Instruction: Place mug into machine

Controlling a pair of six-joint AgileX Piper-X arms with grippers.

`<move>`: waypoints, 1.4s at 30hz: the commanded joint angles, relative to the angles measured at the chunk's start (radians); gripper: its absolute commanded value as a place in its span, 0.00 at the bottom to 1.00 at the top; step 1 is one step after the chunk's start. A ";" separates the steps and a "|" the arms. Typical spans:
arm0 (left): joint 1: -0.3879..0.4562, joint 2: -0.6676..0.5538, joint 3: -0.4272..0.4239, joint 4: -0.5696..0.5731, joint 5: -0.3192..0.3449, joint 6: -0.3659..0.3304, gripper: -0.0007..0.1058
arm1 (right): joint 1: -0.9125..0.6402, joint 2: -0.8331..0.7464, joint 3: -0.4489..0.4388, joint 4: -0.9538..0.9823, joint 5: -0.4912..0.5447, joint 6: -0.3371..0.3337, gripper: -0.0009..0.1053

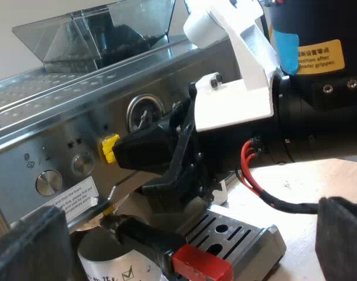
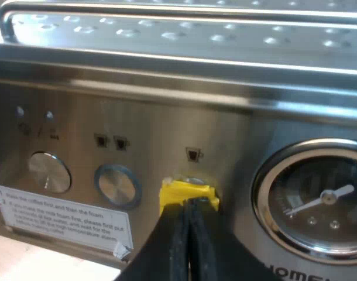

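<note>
With the mug (image 1: pixel 108 267) already at six o'clock beneath the holder (image 1: pixel 146 235), the right gripper (image 2: pixel 187 205), pressed together at the espresso machine (image 2: pixel 167 111) panel, looked to need a square, gentle push; the left gripper (image 1: pixel 187 234) hung spread.

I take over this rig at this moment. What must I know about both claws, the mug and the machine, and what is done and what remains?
The left claw is open and holds nothing; it faces the machine.
The right claw is shut, with its tips at the yellow button on the machine's front, near the gauge.
The mug stands under the holder, whose red-ended handle reaches out above it.
Done: the mug seems placed.
Left: probably to check its seat, as its base is hidden, to give the button a square, gentle push, and only then to draw the arms back.
</note>
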 commanded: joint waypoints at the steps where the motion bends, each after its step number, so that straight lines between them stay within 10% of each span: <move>1: -0.005 -0.006 -0.006 -0.016 0.006 0.005 0.80 | -0.055 0.016 -0.012 -0.012 0.056 0.000 0.01; 6: -0.005 -0.006 -0.006 -0.016 0.004 0.005 0.80 | 0.000 -0.016 -0.012 0.041 0.056 -0.003 0.02; 15: -0.005 -0.006 -0.006 0.016 0.004 0.005 0.80 | 0.134 -0.104 -0.012 0.193 0.056 0.004 0.58; 18: -0.005 -0.006 -0.006 0.013 -0.005 -0.001 0.80 | 0.164 -0.142 -0.012 0.260 0.056 0.014 0.63; 31: -0.005 0.026 -0.171 0.117 -0.096 -0.163 0.80 | 0.158 -0.382 -0.012 0.716 0.054 0.085 0.63; 42: 0.027 0.323 -0.390 0.117 -0.118 -0.212 0.80 | -0.034 -0.619 -0.012 0.941 -0.031 0.109 0.63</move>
